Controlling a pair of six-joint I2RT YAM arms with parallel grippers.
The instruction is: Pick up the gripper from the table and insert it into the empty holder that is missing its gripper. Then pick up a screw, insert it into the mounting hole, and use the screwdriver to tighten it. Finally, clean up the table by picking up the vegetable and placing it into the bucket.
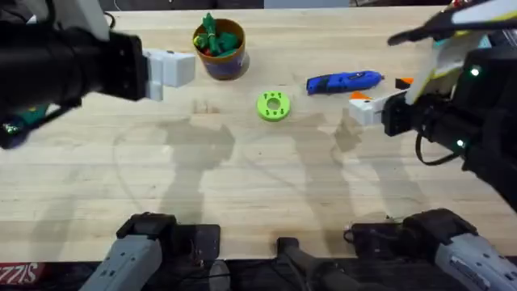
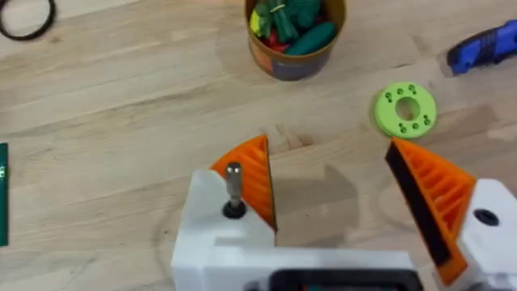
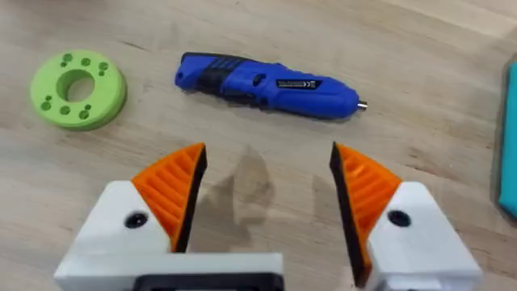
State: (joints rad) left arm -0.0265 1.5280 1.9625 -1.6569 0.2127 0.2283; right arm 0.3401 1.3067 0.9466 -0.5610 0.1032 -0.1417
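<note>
The blue screwdriver lies flat on the wooden table at the back right. My right gripper hovers open just in front of it, with nothing between its orange pads. The bucket stands at the back centre-left. The green vegetable lies inside it among other toy pieces. My left gripper is open and empty, just left of the bucket and raised above the table. The orange gripper finger sits in its holder on my left gripper, with the screw standing in the mounting hole.
A bright green holed disc lies between the bucket and the screwdriver. A white and yellow frame rises at the far right, with a small orange piece beside it. A black ring lies far left.
</note>
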